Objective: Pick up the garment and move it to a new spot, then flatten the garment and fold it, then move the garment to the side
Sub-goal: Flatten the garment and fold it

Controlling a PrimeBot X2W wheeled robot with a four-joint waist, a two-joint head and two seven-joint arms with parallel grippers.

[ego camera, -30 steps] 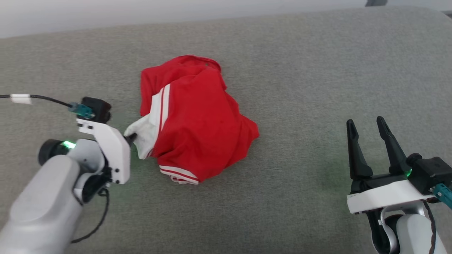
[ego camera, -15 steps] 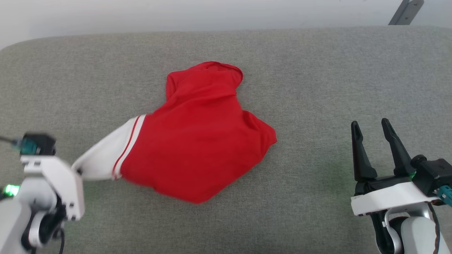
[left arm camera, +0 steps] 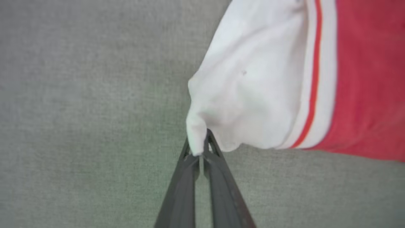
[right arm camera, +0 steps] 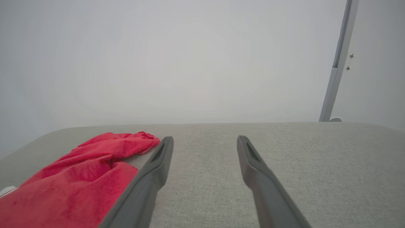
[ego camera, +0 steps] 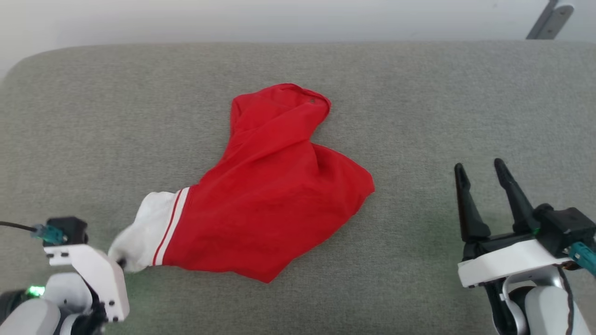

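The head view shows the garment (ego camera: pixel 270 204) rumpled mid-way across the grey surface (ego camera: pixel 419 93), the right gripper (ego camera: pixel 482 168) spread open well apart; the left wrist view shows the left gripper (left arm camera: pixel 199 148) pinching its white sleeve (left arm camera: pixel 253 79); the right wrist view adds a pole (right arm camera: pixel 338 63) behind.

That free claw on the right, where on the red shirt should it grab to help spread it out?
Probably the pointed red corner of the garment, which juts toward the open right gripper. Come in low from the right: that corner lies flat on the grey surface, on the far side from the white sleeve that the left gripper pinches.
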